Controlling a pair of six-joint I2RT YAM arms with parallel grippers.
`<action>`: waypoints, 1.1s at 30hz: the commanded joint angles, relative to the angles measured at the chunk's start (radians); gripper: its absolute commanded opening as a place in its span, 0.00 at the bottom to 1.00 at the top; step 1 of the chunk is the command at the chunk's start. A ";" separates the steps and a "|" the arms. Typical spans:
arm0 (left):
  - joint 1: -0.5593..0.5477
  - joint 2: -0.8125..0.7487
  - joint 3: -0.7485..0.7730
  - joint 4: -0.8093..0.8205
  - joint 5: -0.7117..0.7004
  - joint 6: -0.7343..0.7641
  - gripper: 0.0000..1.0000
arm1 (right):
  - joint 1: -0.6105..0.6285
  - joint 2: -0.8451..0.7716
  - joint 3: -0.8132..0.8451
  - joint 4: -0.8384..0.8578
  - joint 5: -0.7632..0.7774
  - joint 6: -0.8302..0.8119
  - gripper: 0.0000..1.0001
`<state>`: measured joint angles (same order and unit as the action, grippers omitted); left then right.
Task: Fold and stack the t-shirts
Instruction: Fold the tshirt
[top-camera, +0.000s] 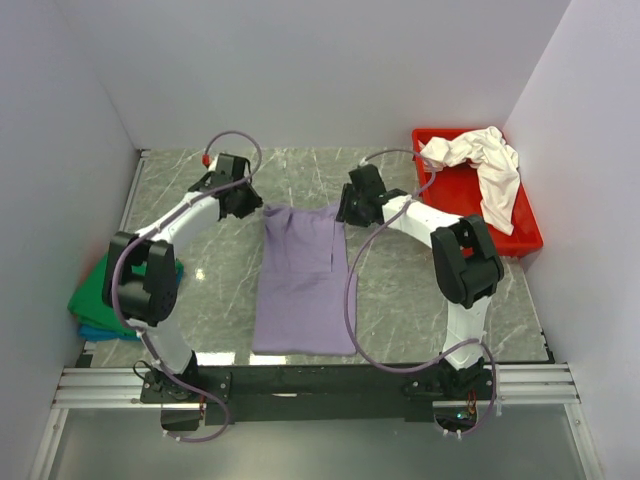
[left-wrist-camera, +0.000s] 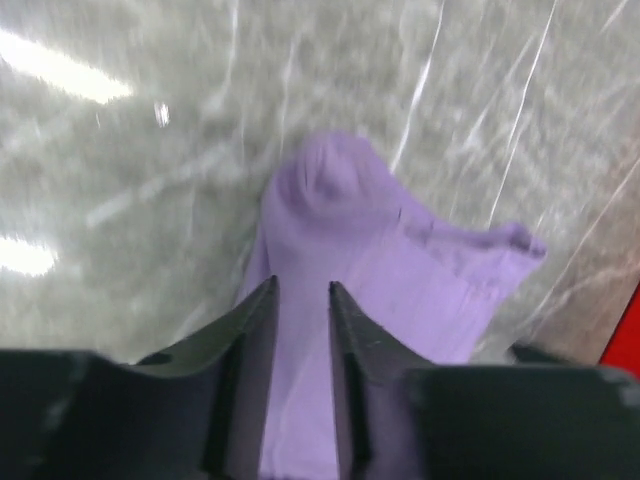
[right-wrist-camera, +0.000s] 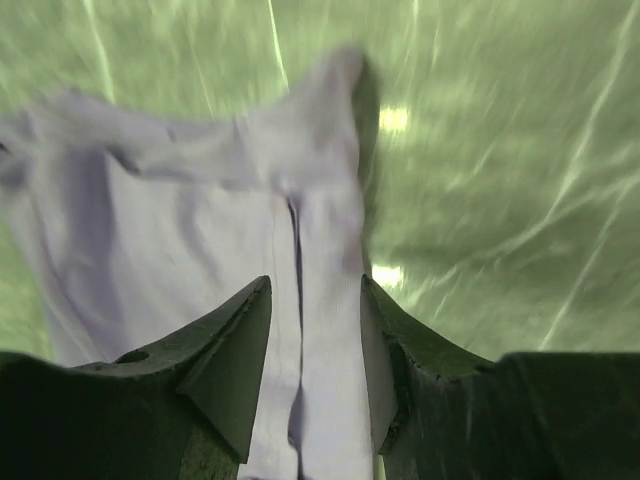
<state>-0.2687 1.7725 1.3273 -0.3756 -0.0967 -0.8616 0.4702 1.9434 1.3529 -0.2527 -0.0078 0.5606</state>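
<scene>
A lavender-purple t-shirt (top-camera: 300, 280) lies on the marble table as a long narrow strip, its far edge between the two grippers. My left gripper (top-camera: 248, 205) is over the strip's far left corner. In the left wrist view its jaws (left-wrist-camera: 302, 285) stand a little apart, with the shirt (left-wrist-camera: 350, 230) showing in the gap. My right gripper (top-camera: 350, 210) is over the far right corner. Its jaws (right-wrist-camera: 315, 281) stand wider apart above the shirt (right-wrist-camera: 200, 230). A creamy white t-shirt (top-camera: 480, 160) lies crumpled in the tray. A bright green t-shirt (top-camera: 100, 295) rests on a blue one (top-camera: 100, 331) at the left edge.
A rigid red plastic tray (top-camera: 522, 236) stands at the back right, and its corner shows in the left wrist view (left-wrist-camera: 632, 330). White walls close in the table on the left, back and right. Both arms' cables loop over the table near the shirt.
</scene>
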 joint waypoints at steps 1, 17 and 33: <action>-0.046 -0.062 -0.079 0.007 -0.044 -0.056 0.31 | -0.015 0.005 0.064 -0.013 -0.017 -0.030 0.48; -0.124 0.053 -0.154 0.041 -0.084 -0.090 0.01 | -0.018 0.124 0.153 -0.013 -0.081 -0.018 0.45; -0.135 0.048 -0.258 0.020 -0.164 -0.139 0.01 | -0.013 0.147 0.164 -0.019 -0.066 -0.011 0.40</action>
<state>-0.4030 1.8309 1.1149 -0.3080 -0.2211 -0.9932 0.4492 2.0724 1.4738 -0.2726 -0.0799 0.5526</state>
